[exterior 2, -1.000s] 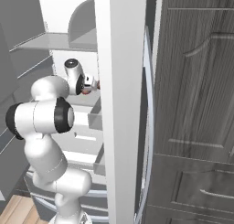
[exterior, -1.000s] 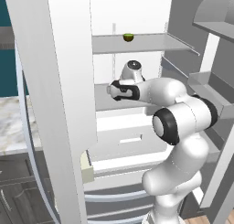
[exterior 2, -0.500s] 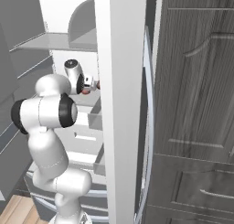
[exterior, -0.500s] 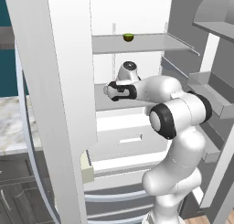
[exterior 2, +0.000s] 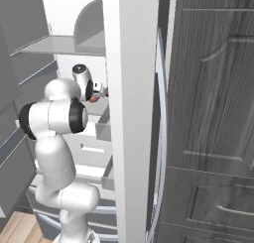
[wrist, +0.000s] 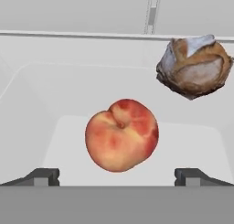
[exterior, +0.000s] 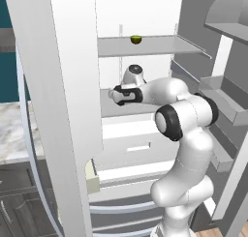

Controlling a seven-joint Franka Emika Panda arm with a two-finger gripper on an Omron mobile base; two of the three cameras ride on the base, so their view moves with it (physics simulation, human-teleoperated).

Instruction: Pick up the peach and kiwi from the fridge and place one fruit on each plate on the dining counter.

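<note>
The fridge (exterior: 145, 46) stands open with my arm reaching onto its middle shelf. The peach (wrist: 122, 135), orange-red with a dimple, lies on the white shelf floor just ahead of my gripper (wrist: 117, 176). It sits centred between the two spread fingertips (wrist: 43, 176), untouched. The gripper (exterior: 115, 94) is open and holds nothing. The kiwi (exterior: 136, 39), small and olive-green, rests on the grey shelf above the hand. From the right, the hand (exterior 2: 101, 91) is partly hidden by the fridge door. The plates and the dining counter are out of view.
A brown lumpy item (wrist: 194, 66) lies beyond the peach to its right, near the back wall. The open fridge door (exterior: 63, 86) stands close on the left, with door bins (exterior: 223, 100) on the right. White drawers (exterior: 135, 149) sit below the shelf. A marbled counter top (exterior: 12, 129) lies far left.
My hand has slid a little deeper along the middle shelf, towards the left in the left base view. The jaws have stayed wide open.
</note>
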